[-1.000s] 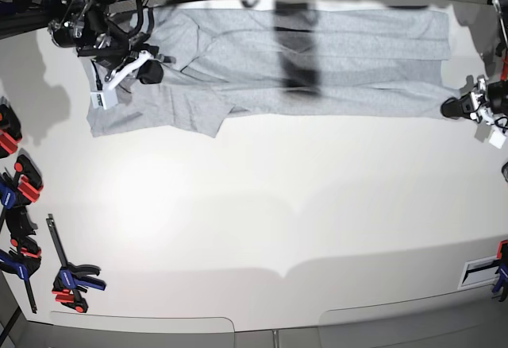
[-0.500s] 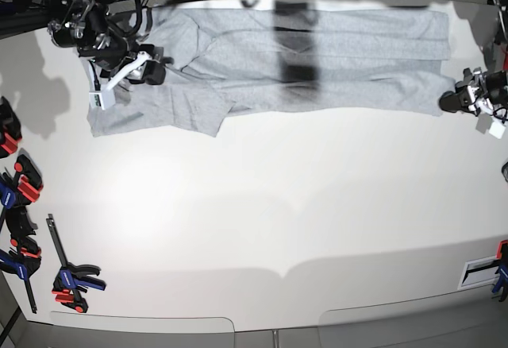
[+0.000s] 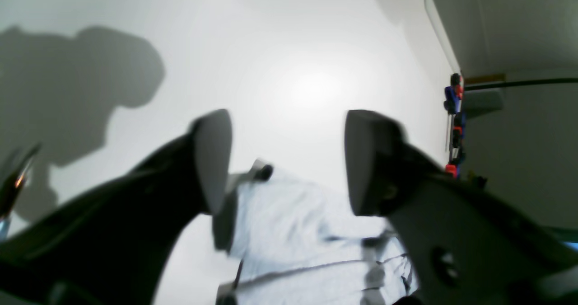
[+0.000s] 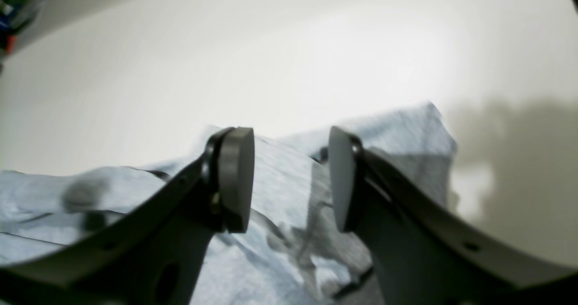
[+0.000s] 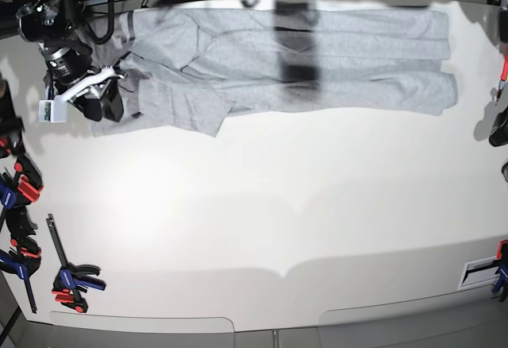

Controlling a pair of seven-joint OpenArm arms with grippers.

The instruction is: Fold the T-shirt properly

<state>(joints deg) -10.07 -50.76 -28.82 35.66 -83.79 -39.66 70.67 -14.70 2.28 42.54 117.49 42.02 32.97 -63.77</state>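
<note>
The light grey T-shirt (image 5: 317, 54) lies folded into a long band along the table's far edge, plain side up. One sleeve (image 5: 171, 110) spreads out at the left. My right gripper (image 5: 99, 103) is open and empty at the sleeve's left end. In the right wrist view its fingers (image 4: 235, 178) straddle rumpled grey cloth (image 4: 289, 196) without holding it. My left gripper (image 5: 500, 129) sits at the view's right edge, off the shirt's hem end (image 5: 444, 94). In the left wrist view it (image 3: 289, 160) is open and empty, with the shirt (image 3: 298, 237) below it.
Red, blue and black clamps (image 5: 20, 185) line the table's left edge, and another lies at the front left (image 5: 73, 278). A label and a clamp (image 5: 486, 271) sit at the front right. Clamps also show in the left wrist view (image 3: 454, 101). A dark shadow band (image 5: 298, 46) crosses the shirt.
My right gripper has moved from the shirt's shoulder down and left to the sleeve end. My left gripper has drawn back from the hem corner to the right edge of the view.
</note>
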